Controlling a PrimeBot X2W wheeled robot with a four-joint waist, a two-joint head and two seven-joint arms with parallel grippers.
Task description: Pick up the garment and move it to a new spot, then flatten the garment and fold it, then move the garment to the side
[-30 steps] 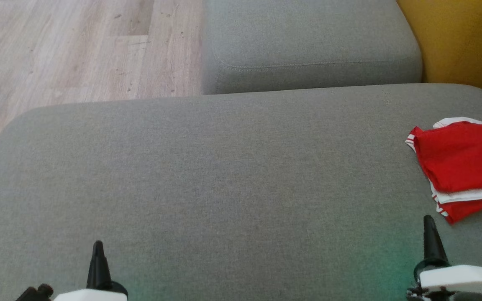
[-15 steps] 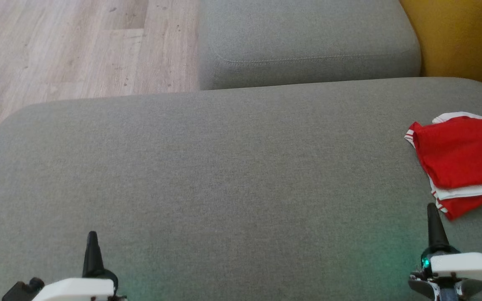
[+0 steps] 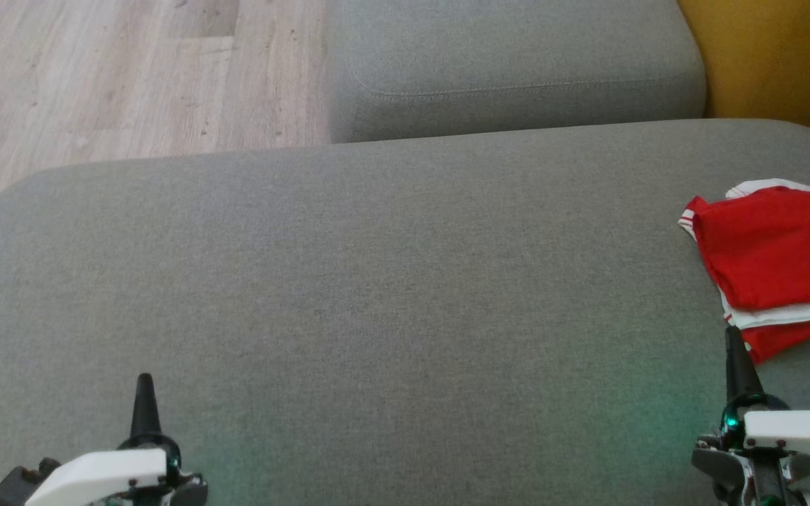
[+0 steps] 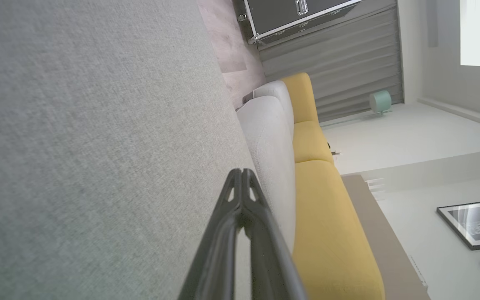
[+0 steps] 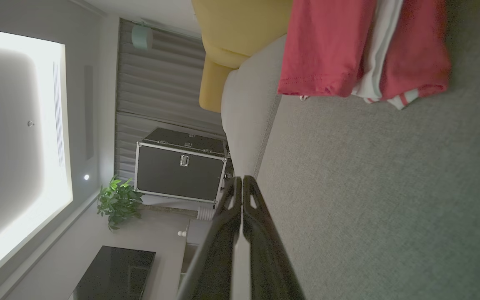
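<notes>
A folded red garment (image 3: 778, 263) with white trim lies at the right edge of the grey sofa seat (image 3: 377, 295); it also appears in the right wrist view, garment (image 5: 331, 50), at the top. My right gripper (image 3: 734, 341) is shut, empty, its tip just in front of the garment's near corner, and its tips meet in the wrist view, right gripper (image 5: 240, 180). My left gripper (image 3: 143, 385) stands shut and empty over the seat at the lower left; the left wrist view shows the left gripper (image 4: 242, 173) with tips touching.
A second grey cushion (image 3: 510, 63) lies beyond the seat. Wooden floor (image 3: 117, 77) is at the far left, a yellow sofa part (image 3: 778, 63) at the far right. A black flight case (image 5: 179, 168) and a plant (image 5: 117, 202) stand in the room.
The head camera has tilted, shifting the whole picture up a little. Both grippers have risen further into the picture, and the right tip now stands close by the garment's near corner.
</notes>
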